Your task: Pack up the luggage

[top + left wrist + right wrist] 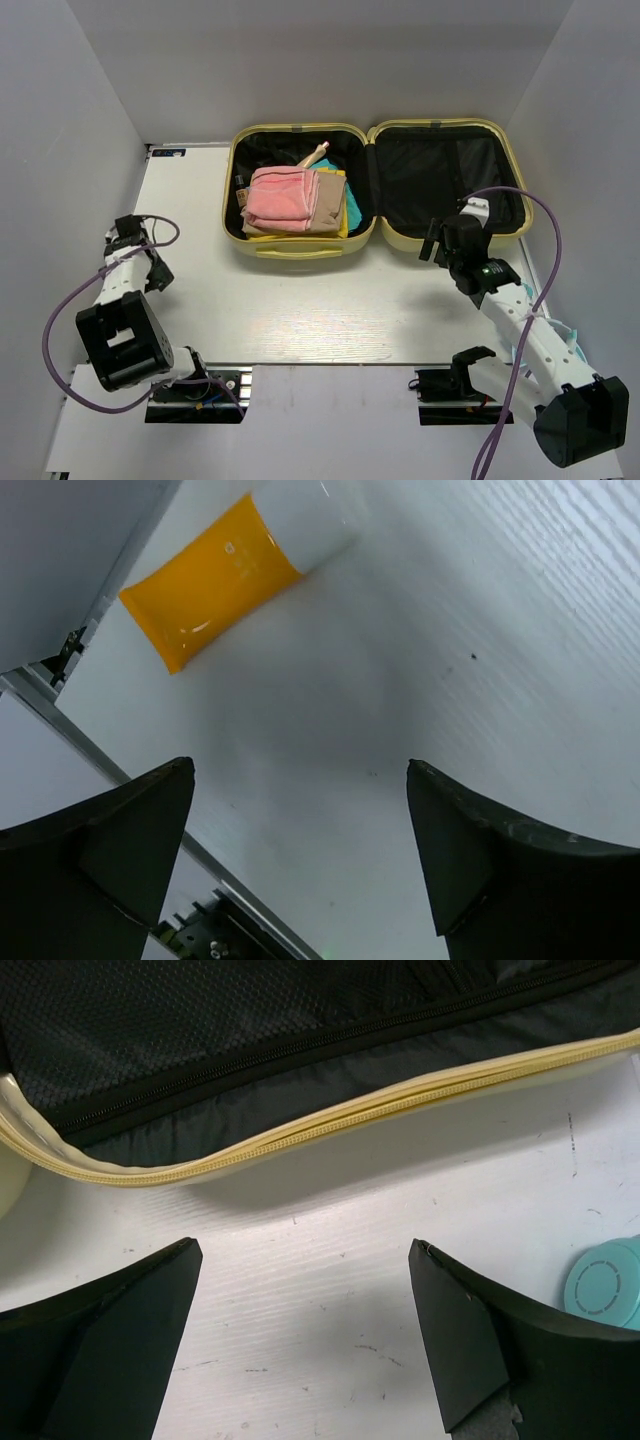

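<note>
The luggage (300,250) is lying open for filling. The left tool (300,780) is hovering spread near an orange tube (210,575), probably to fetch it. The right tool (305,1260) is hanging spread beside the luggage's rim.

Luggage (300,247) lies open at 12 o'clock on the desk (300,310), 2 halves side by side: L half at 11, R half at 1. Folded clothes stack (290,198) sits in the L half, w/ more pieces under it. L claw (300,770) hangs over the desk at 9, near the L edge; tube (215,575) lies on the desk at 11 from it, apart. R claw (305,1245) is at 3, just before the R half's near rim, not touching. Round container (605,1285) sits on the desk at 4 from the R claw.
</note>
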Robot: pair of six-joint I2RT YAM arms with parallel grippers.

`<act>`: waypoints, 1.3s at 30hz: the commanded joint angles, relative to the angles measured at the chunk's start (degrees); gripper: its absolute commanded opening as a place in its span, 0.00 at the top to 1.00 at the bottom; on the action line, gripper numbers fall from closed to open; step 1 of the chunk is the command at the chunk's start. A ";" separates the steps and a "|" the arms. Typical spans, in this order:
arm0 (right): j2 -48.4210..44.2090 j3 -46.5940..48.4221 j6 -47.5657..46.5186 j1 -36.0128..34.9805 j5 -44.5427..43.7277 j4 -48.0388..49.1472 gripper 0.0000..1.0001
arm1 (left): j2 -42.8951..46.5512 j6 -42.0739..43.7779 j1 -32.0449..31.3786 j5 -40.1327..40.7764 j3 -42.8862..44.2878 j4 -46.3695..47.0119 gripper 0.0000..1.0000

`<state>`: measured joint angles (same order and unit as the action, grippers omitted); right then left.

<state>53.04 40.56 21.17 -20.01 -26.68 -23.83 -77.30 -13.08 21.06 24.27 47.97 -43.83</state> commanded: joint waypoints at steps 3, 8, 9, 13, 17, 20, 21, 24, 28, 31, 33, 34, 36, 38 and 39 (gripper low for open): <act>0.93 4.88 -2.97 -0.03 -1.19 1.25 0.10 | -0.39 6.56 7.14 -3.35 -0.59 11.99 0.05; 1.81 6.81 -3.76 -0.03 -1.71 2.83 0.10 | -2.42 15.27 13.20 -10.17 -1.29 17.36 0.05; 2.07 7.69 -3.85 0.06 -1.54 3.26 0.10 | -2.51 16.15 14.35 -11.86 -1.30 17.03 0.05; 5.40 10.76 -3.85 -0.12 0.65 4.06 0.10 | -3.65 20.27 18.40 -21.79 -0.42 17.73 0.05; 7.69 13.06 -3.42 -0.12 2.85 5.63 0.10 | -5.41 20.47 23.14 -37.27 0.20 17.99 0.05; 7.96 13.15 -3.24 -0.29 4.18 7.39 0.10 | -6.81 21.08 23.15 -36.67 -1.19 20.00 0.05; 7.87 13.06 -3.33 -0.21 3.92 7.40 0.10 | -6.99 21.08 23.06 -36.32 -1.56 20.80 0.06; 7.00 12.80 -3.85 -0.20 3.04 7.05 0.10 | -7.87 20.03 22.62 -33.68 -2.26 22.82 0.08; 5.76 11.57 -4.20 -0.20 1.28 7.92 0.10 | -8.48 19.76 22.45 -32.45 -1.74 22.40 0.08; 5.15 11.12 -4.64 -0.12 0.67 8.45 0.10 | -9.71 19.67 21.92 -31.05 0.19 20.38 0.08; 4.89 11.04 -5.00 -0.29 0.14 8.71 0.10 | -11.20 18.54 22.10 -30.86 2.20 18.44 0.08; 4.62 10.95 -5.00 -0.21 -0.04 8.89 0.10 | -12.43 18.44 22.27 -33.56 2.92 15.39 0.08; 4.36 10.42 -4.91 -0.12 -0.13 9.59 0.10 | -14.88 17.31 22.10 -34.90 5.29 13.17 0.08; 4.01 10.16 -4.65 -0.12 -0.04 10.03 0.10 | -15.60 16.60 20.08 -36.75 4.95 13.42 0.09; 3.66 9.72 -4.82 -0.20 -1.00 10.65 0.10 | -16.39 16.51 18.42 -36.67 4.51 13.60 0.09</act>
<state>58.24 50.72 17.26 -20.01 -25.43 -16.97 -91.46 5.26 42.68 -7.55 53.04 -26.85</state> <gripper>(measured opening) 0.904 0.914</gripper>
